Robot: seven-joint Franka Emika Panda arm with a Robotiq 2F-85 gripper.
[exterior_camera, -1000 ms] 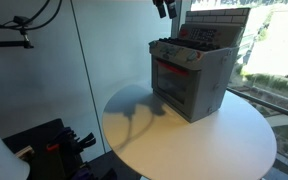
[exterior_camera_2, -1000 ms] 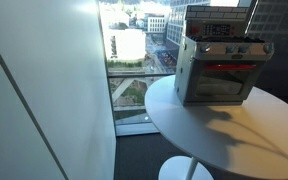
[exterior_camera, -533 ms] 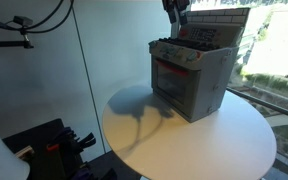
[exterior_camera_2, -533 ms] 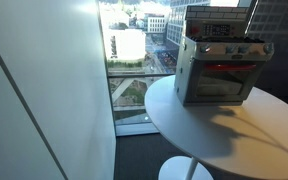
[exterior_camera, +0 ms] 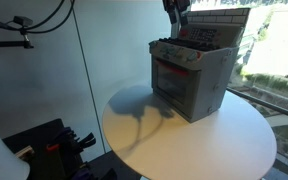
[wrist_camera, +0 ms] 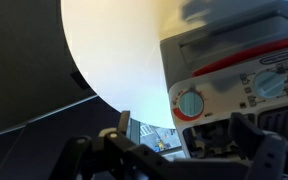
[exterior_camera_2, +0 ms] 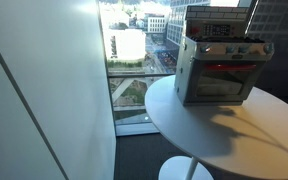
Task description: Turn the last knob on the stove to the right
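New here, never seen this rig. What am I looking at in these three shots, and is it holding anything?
It is one robot arm with a two-fingered end effector, driven remotely by a person. Two cameras stand off the robot and one sits on its wrist.

In both exterior views a small grey toy stove with a red-trimmed window door stands on a round white table beside large windows. In one of them the end effector hangs above the stove's back edge; in the other the arm is hardly visible.

The wrist view looks down past the end effector's dark fingers, along the bottom edge, at the stove's front and the white tabletop.

Nothing appears to be held. The fingers are wide open.
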